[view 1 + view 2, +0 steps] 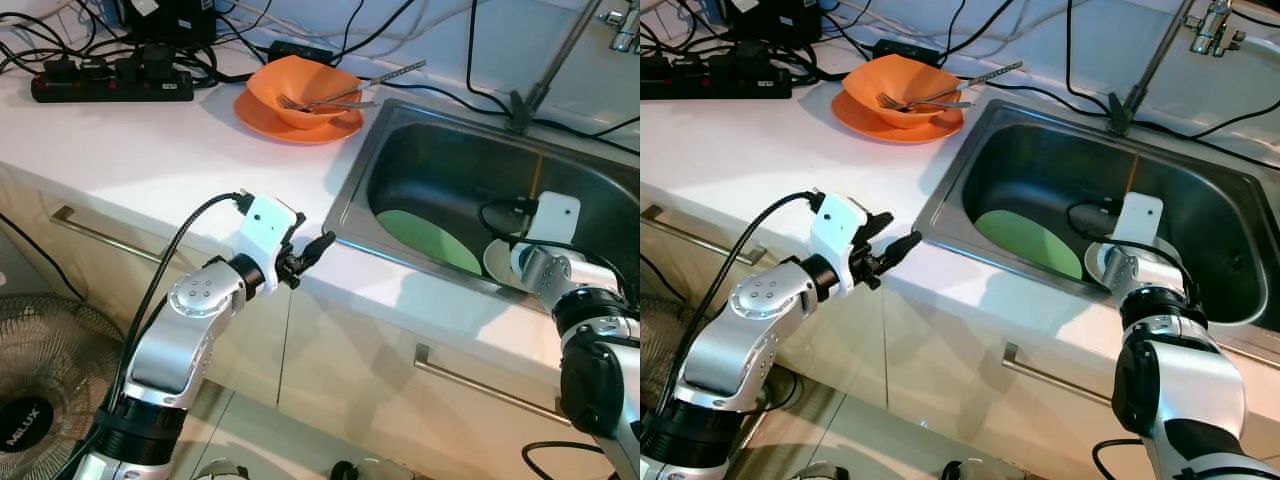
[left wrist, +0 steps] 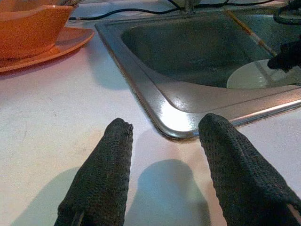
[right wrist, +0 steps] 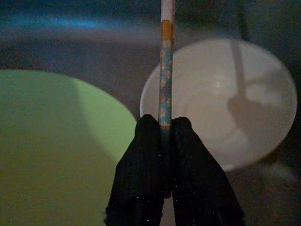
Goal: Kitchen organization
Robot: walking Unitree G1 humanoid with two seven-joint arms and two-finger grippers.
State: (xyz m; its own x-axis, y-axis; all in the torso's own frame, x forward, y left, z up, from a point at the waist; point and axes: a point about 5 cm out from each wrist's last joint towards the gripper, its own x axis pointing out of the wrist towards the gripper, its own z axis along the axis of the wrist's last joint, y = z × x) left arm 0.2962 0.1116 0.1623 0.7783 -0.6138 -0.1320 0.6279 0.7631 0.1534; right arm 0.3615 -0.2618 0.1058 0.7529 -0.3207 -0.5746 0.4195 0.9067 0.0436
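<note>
Down inside the sink (image 1: 350,195), the right gripper (image 3: 164,127) is clamped on a patterned chopstick (image 3: 165,70), its long axis running straight ahead from the fingertips, over the gap between the green plate (image 3: 51,146) and the white bowl (image 3: 225,108). Both dishes lie on the basin floor just beneath it. On the counter (image 1: 150,150), the left gripper (image 2: 164,136) hovers with fingers spread and empty, beside the sink's near corner. The orange bowl (image 1: 300,90) with cutlery sits farther back on the counter, nearer the left arm. Judged: the right arm must lift the chopstick clear of the basin.
</note>
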